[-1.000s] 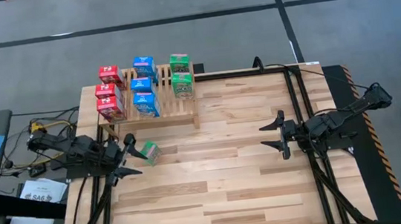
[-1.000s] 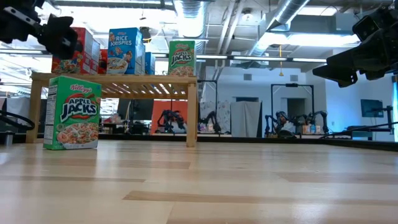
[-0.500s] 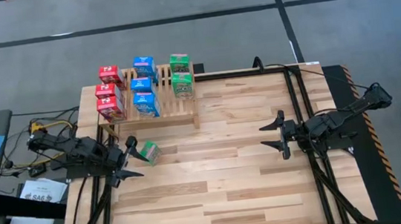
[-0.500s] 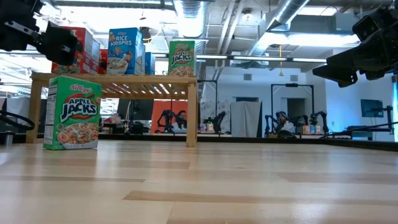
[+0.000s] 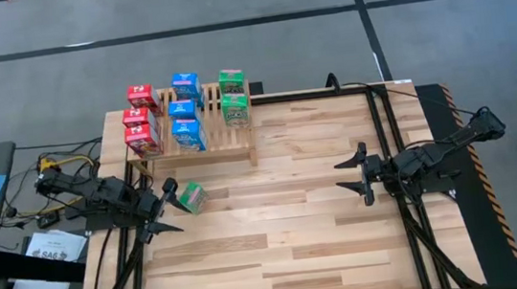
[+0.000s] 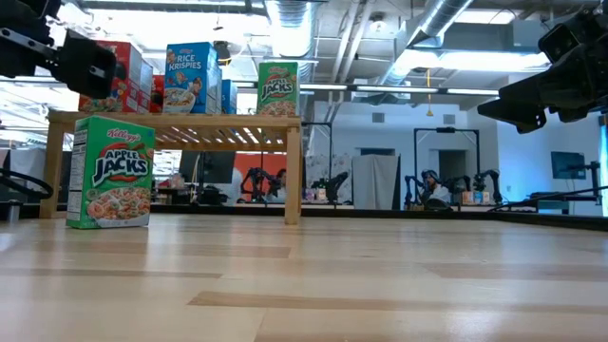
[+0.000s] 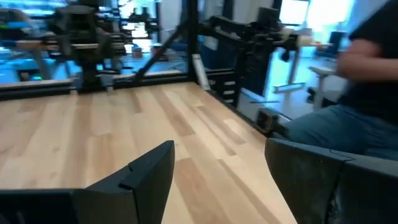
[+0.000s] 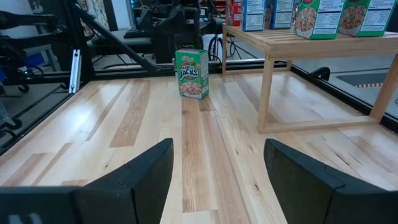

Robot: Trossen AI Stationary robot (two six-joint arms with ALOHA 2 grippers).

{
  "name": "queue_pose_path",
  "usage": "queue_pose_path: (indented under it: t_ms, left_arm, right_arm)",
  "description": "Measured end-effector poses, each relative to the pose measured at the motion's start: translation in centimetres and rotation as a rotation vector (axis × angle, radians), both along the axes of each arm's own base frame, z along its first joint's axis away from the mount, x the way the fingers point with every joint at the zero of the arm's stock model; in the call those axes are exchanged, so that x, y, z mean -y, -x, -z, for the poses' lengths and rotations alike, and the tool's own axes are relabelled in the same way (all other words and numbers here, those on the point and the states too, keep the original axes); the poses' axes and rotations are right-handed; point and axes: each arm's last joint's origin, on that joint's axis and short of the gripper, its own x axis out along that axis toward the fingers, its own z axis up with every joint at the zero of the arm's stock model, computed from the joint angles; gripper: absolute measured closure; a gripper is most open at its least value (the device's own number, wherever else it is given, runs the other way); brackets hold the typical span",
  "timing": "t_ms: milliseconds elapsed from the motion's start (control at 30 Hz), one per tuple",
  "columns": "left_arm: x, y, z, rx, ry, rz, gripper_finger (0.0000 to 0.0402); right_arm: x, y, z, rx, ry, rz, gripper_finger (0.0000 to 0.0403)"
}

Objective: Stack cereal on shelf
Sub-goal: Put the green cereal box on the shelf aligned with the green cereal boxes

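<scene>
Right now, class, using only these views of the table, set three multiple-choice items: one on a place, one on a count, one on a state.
1. Where is the lone green cereal box?
A. on the tabletop
B. on the shelf
C. held aloft

2. How many boxes stand on the shelf?
A. five
B. eight
C. nine

3. The right pincer is:
A. gripping a box
B. open, empty
C. out of view

Key: 1 A, it stands on the planks; 2 B, eight show from above; 3 B, its fingers stand apart with nothing between.

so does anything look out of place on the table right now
One green cereal box stands alone on the tabletop, in front of the shelf, near the left claw. The other eight boxes sit on the shelf. Nothing looks spilled or damaged.
</scene>
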Motion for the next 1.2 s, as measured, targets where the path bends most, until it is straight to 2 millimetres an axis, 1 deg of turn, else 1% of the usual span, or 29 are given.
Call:
queue_pose_path:
  t_ms: [200, 433, 633, 767, 933, 1067, 1133, 1200]
  left_arm:
    - [0.4, 0.2, -0.2, 0.009, 0.022, 0.159, 0.0161]
    - [0.6, 0.4, -0.3, -0.011, 0.078, 0.264, 0.0161]
    - [0.9, 0.6, -0.5, 0.0, 0.091, 0.391, 0.0161]
    - [0.9, 0.7, -0.5, -0.042, 0.147, 0.397, 0.0161]
    - [0.9, 0.6, -0.5, -0.043, 0.149, 0.394, 0.0161]
    - [0.8, 0.6, -0.6, -0.048, 0.173, 0.352, 0.0161]
    - [0.7, 0.5, -0.7, -0.059, 0.223, 0.303, 0.0161]
    - [0.6, 0.4, -0.7, -0.08, 0.281, 0.246, 0.0161]
  right_arm:
    - [0.0, 0.0, 0.0, 0.0, 0.0, 0.0, 0.0126]
    - [0.0, 0.0, 0.0, 0.0, 0.0, 0.0, 0.0126]
    - [0.0, 0.0, 0.0, 0.0, 0.0, 0.0, 0.0126]
    - [0.0, 0.0, 0.0, 0.0, 0.0, 0.001, 0.0126]
    - [0.0, 0.0, 0.0, 0.0, 0.0, 0.001, 0.0126]
    - [0.0, 0.0, -0.2, 0.019, -0.01, 0.002, 0.0126]
    - [0.0, -0.1, -0.7, 0.076, -0.086, 0.005, 0.0126]
    - [0.0, -0.1, -1.3, 0.148, -0.208, 0.007, 0.0126]
